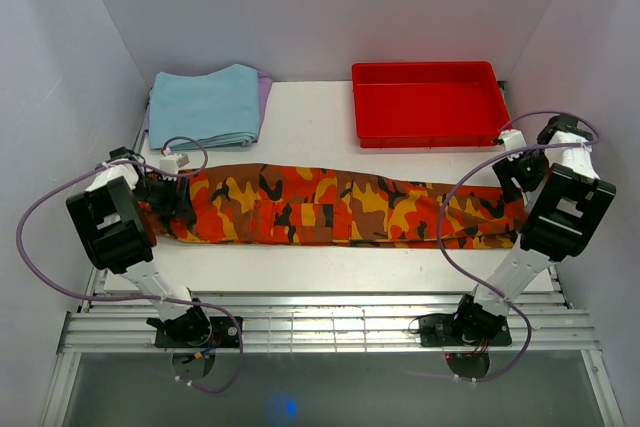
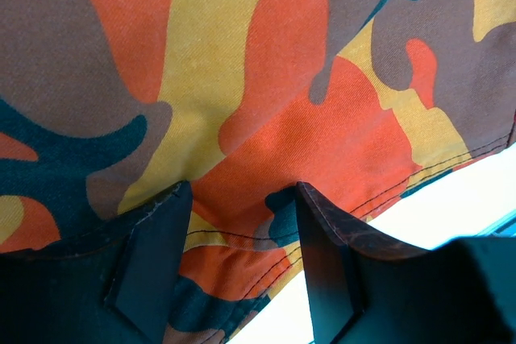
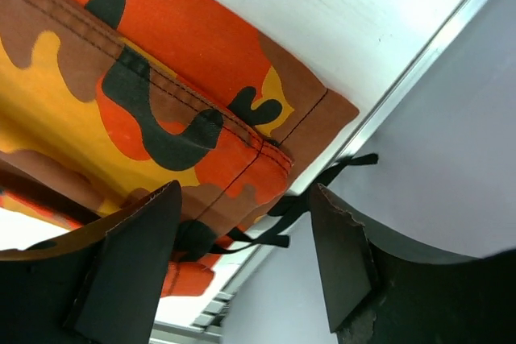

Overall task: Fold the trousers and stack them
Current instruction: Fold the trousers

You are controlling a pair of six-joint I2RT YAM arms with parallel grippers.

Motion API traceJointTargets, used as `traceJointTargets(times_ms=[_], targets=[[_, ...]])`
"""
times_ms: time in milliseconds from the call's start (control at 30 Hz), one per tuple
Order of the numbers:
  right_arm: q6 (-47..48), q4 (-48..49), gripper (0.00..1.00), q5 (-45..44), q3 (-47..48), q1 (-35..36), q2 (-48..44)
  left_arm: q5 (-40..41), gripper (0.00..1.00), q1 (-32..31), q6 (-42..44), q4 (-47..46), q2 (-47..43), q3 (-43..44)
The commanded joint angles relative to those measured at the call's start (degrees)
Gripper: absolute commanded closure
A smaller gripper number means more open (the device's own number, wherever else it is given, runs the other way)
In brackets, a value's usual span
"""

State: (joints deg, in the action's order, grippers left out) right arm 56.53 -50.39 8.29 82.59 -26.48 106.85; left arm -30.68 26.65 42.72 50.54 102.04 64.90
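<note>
The camouflage trousers [image 1: 340, 209] lie flat in a long band across the table's middle, folded lengthwise. My left gripper [image 1: 170, 197] is over their left end. In the left wrist view it [image 2: 242, 199] is open, its fingers [image 2: 153, 263] straddling the stitched edge of the cloth [image 2: 266, 118]. My right gripper [image 1: 511, 179] is at their right end. In the right wrist view it [image 3: 246, 199] is open, with the cloth's corner [image 3: 161, 118] and a black drawstring [image 3: 322, 179] between the fingers [image 3: 339, 255]. Neither gripper pinches the cloth.
A folded light blue cloth [image 1: 205, 107] lies at the back left. A red plastic tray [image 1: 428, 102] stands at the back right. White walls close in both sides; the right wall [image 3: 451, 134] is close to my right gripper. A metal rail [image 1: 320, 327] runs along the front.
</note>
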Motion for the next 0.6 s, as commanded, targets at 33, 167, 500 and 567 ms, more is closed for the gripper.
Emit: traceJointTargets(times_ms=[33,167,500,567], targets=[[9.9,-0.5,0.31,2.1,-1.5,1.0,0.7,7.7,0.34,0.7,1.0,-0.8,4.6,1.1],[13.8,-2.3,0.36,0.8,-1.3,1.5,2.5,8.6,0.35,0.7,1.5,-0.4,5.5,1.9],[15.7,-0.1,0.4,-5.4,-0.8,2.8,5.8,8.8,0.35,0.7,1.4,-0.8,5.4,2.0],[15.9,-0.6,0.44,-5.7,0.1,3.0,6.3,8.7,0.35,0.7,1.6,-0.8,5.5,1.7]])
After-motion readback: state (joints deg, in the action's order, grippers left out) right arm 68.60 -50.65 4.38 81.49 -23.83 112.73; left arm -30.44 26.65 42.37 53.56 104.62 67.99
